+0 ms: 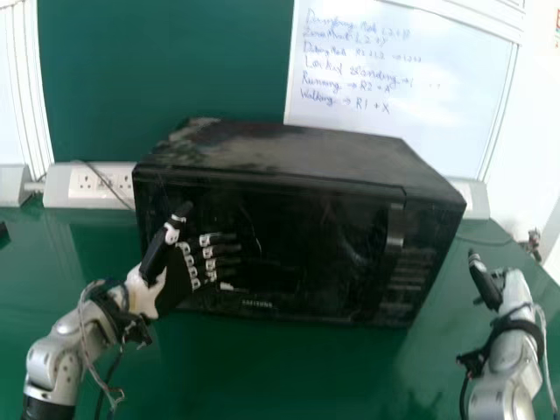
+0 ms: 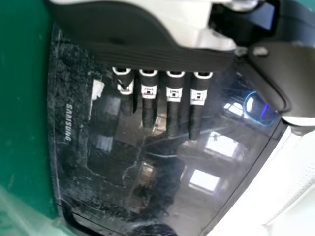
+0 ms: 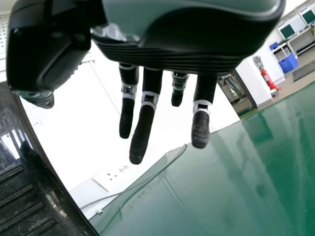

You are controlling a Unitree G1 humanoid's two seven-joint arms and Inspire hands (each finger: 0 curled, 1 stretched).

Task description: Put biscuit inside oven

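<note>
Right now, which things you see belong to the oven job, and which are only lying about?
For the job:
black oven, door closed
left hand, open, before the door
right hand, beside the oven

Just about:
whiteboard
wall sockets
thin cable

head: forward, down | left wrist: close, facing oven (image 1: 315, 241) | right wrist: past oven (seen in all)

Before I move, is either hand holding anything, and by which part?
Nothing is held: the left hand is open and the right hand partly curled, both empty.

I list: one glossy green counter (image 1: 236, 376); upon it, one black oven (image 1: 297, 236), door closed; one thin cable (image 3: 168, 165).
</note>
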